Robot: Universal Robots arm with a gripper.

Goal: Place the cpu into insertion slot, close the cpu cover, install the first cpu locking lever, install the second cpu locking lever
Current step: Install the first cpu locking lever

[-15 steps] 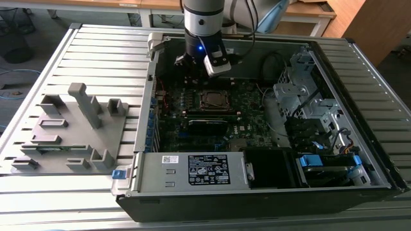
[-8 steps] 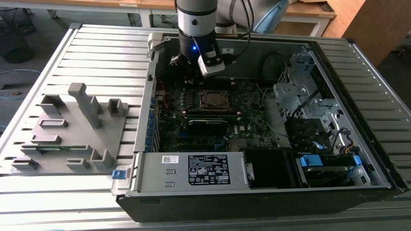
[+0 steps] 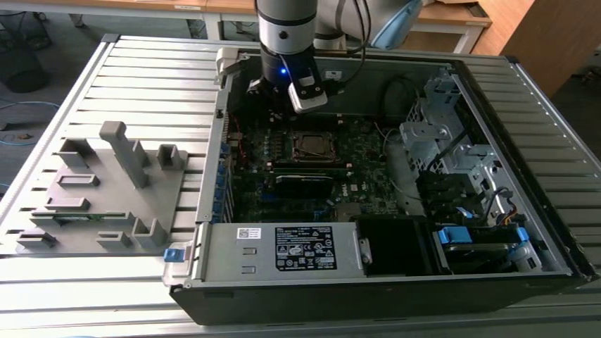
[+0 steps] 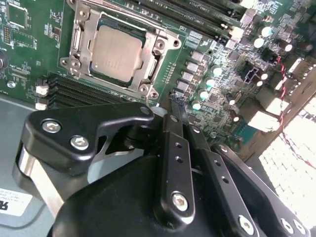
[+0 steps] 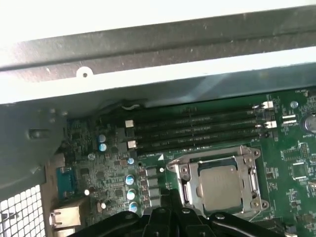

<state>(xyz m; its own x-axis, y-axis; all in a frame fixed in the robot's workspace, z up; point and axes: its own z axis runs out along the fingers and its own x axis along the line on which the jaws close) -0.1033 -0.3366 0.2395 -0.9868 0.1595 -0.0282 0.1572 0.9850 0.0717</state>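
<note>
The cpu (image 4: pixel 118 52) lies flat in the insertion slot (image 3: pixel 311 146), its silver-grey top facing up. The cpu cover (image 4: pixel 154 59) is down over it, and its silvery frame rings the chip (image 5: pixel 222 185) in both wrist views. My gripper (image 4: pixel 175 104) hangs above the green motherboard a short way off one corner of the socket. Its black fingers (image 5: pixel 163 217) are pressed together with nothing between them. In the exterior view the arm's wrist (image 3: pixel 281 63) stands over the far end of the board, beyond the socket.
Long black memory slots (image 5: pixel 197 131) run beside the socket. The open computer case (image 3: pixel 526 105) walls in the board, with a drive cage (image 3: pixel 441 134), cables and a power supply (image 3: pixel 281 250). A grey fixture rack (image 3: pixel 103 190) stands at the exterior view's left.
</note>
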